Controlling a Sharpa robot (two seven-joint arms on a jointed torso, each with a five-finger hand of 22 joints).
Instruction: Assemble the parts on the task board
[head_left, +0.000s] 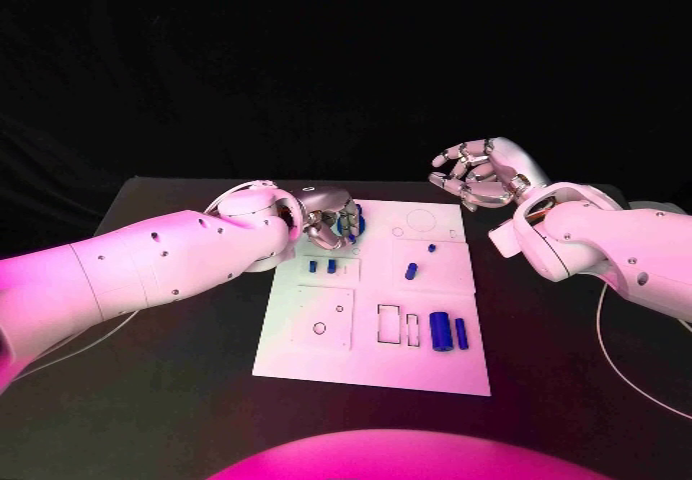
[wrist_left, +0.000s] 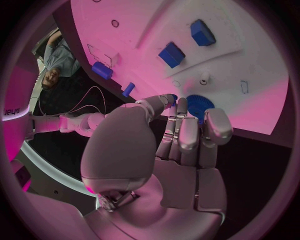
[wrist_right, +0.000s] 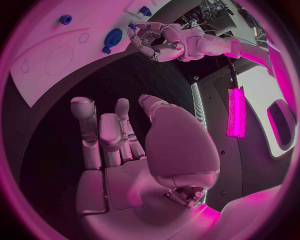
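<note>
The white board (head_left: 378, 300) lies flat in the middle of the black tabletop (head_left: 188, 360), its long side running away from the robot. On it the head view shows small blue parts: a round blue gear (head_left: 351, 228) at the far left corner, two short blocks (head_left: 323, 266) side by side just nearer, a small ring (head_left: 398, 232) to the right of the gear, one small peg (head_left: 411, 269) near the board's middle, and two cylinders lying (head_left: 450, 332) close together at the near right, beside an outlined rectangular slot. The left hand (head_left: 329, 218) is over the far left corner with its fingertips pinching a small blue part beside the gear; the left wrist view shows the fingertips (wrist_left: 181, 107) at this small part, with the gear beyond them. That view also shows the two blocks (wrist_left: 186, 44) standing in their recess and a small white post (wrist_left: 204, 78) on the board, which are hard to make out from above. The right hand (head_left: 476, 172) is held above the tabletop beyond the board's far right corner, well apart from the parts, fingers loosely spread and holding nothing; the right wrist view confirms its empty palm (wrist_right: 131, 165) and looks across to the left hand (wrist_right: 153, 40) at the gear (wrist_right: 114, 37). The room behind the tabletop is dark.
</note>
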